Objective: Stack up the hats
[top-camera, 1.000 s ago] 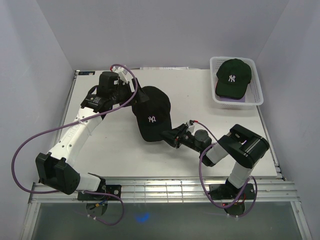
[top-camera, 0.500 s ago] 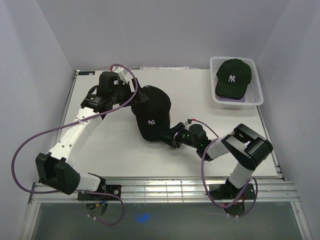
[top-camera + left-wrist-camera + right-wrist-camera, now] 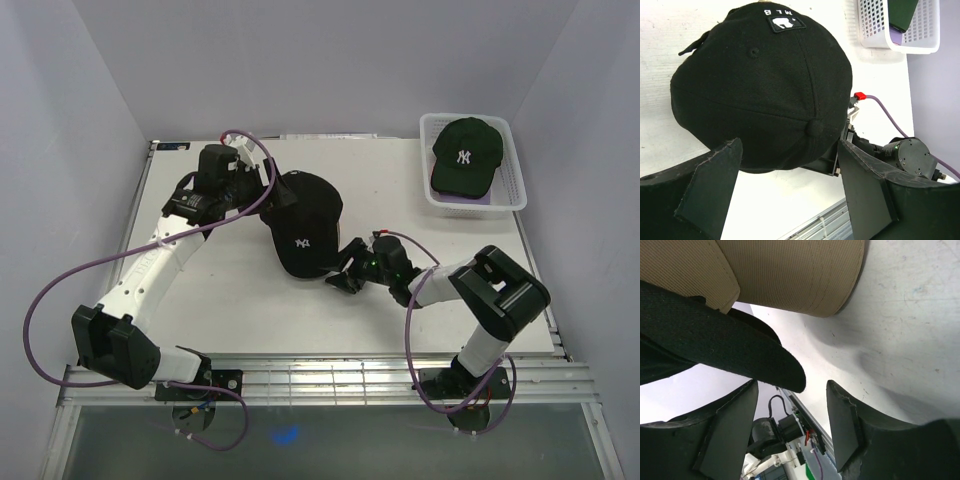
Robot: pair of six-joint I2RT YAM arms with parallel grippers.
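Top external view: the white mesh basket (image 3: 514,180) at 1 o'clock holds a dark green cap (image 3: 465,155) over a lavender cap (image 3: 466,201). The black cap (image 3: 303,225) sits at table centre, covering a tan cap (image 3: 790,270). Since the earlier frame, the right gripper (image 3: 792,405) has lowered at the brim and its jaws have released. The left gripper (image 3: 789,142) jaws stand released at the crown.

The left arm (image 3: 150,275) and right arm (image 3: 495,295) share one build: white tubular links between chunky black joint housings, on black bases at seven and five o'clock of the top view. A thin purple cable (image 3: 28,330) loops along each. A red plug (image 3: 859,95) sits at the right wrist. The left hand (image 3: 789,150) has matte black, wedge-shaped fingers (image 3: 700,190).
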